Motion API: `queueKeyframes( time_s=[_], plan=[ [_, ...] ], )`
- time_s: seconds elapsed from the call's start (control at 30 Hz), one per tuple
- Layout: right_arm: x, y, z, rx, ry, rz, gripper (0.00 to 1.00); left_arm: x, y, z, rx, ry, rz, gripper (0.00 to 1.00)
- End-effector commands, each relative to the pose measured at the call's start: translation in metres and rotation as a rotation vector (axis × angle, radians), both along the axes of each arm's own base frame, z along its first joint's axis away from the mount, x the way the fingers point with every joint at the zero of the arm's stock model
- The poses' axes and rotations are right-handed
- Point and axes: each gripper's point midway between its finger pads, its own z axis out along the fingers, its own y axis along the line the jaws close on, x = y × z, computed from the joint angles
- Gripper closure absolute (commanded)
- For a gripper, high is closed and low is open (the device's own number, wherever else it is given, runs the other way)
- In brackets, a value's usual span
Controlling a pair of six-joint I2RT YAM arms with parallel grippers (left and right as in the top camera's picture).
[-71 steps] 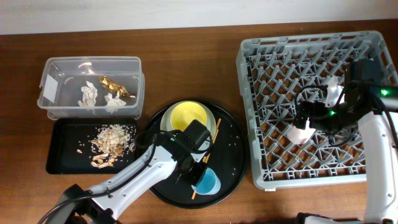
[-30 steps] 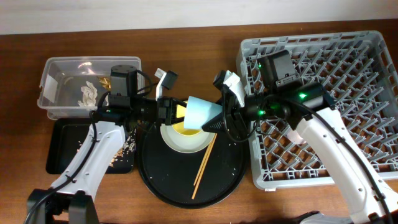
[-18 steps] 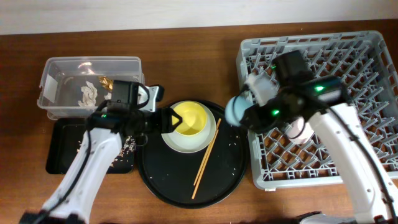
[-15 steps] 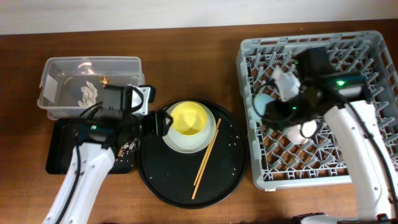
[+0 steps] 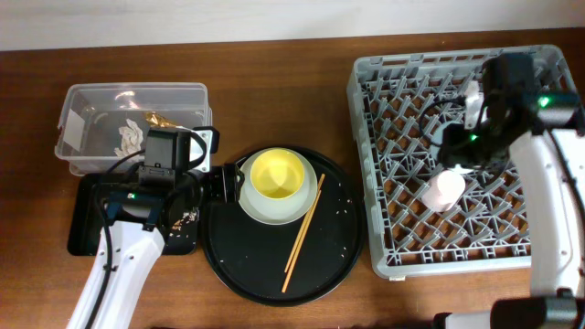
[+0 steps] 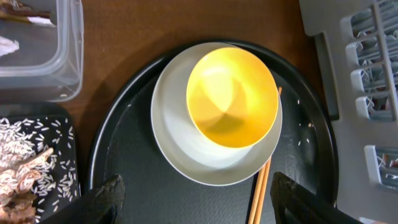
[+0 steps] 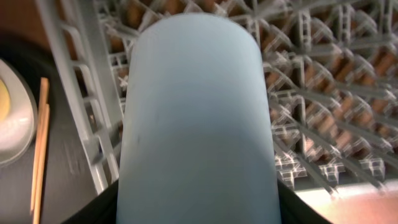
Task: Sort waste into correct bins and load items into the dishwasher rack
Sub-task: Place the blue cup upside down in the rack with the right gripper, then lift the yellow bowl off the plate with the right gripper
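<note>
My right gripper (image 5: 457, 153) is shut on the light-blue cup (image 7: 196, 118) and holds it over the grey dishwasher rack (image 5: 384, 238), just above the pink cup (image 5: 448, 192) that lies in the rack. The arm hides part of the blue cup from overhead. My left gripper (image 5: 224, 183) is open and empty at the left edge of the round black tray (image 5: 338, 247). In the left wrist view the gripper (image 6: 199, 202) hovers short of the yellow bowl (image 6: 231, 96), which sits on the pale plate (image 6: 180, 143).
Wooden chopsticks (image 5: 302, 233) lie on the round tray right of the plate. The clear tub (image 5: 91, 137) holds tissue (image 5: 130, 137) and the foil wrapper (image 5: 164, 119). The flat black tray (image 5: 91, 228) holds food scraps (image 5: 178, 215).
The blue cup passed from my left gripper to my right one. The right arm carried it from over the round tray to over the rack. The left arm drew back to the left, open.
</note>
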Motion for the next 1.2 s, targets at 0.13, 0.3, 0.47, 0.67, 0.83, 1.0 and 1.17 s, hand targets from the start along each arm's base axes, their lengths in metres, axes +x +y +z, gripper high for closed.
queueKeyframes(
  time_s=[0.13,0.3,0.47,0.67,0.83,1.0,1.17],
  plan=[
    [0.055,-0.022,-0.041,-0.015,0.167,-0.042,0.61,0.001,0.002,0.005,0.014,-0.027,-0.010,0.25],
    [0.076,-0.034,-0.065,-0.001,0.152,-0.070,0.27,0.001,0.001,0.005,0.013,-0.026,-0.010,0.25],
    [0.077,-0.034,-0.065,0.002,0.151,-0.068,0.20,0.001,0.001,0.005,0.014,-0.026,-0.010,0.25],
    [0.066,0.073,-0.047,0.348,0.138,0.279,0.24,-0.011,0.048,-0.013,0.166,0.080,0.270,0.23],
    [0.060,0.216,-0.057,0.247,0.081,0.602,0.24,-0.037,0.112,-0.026,0.204,0.225,0.490,0.13],
    [0.046,0.274,-0.132,0.146,0.221,0.540,0.43,-0.038,0.117,-0.026,0.200,0.229,0.508,0.09],
    [0.040,0.271,-0.181,0.117,0.338,0.500,0.59,-0.037,0.117,-0.026,0.200,0.229,0.508,0.08]
  ],
)
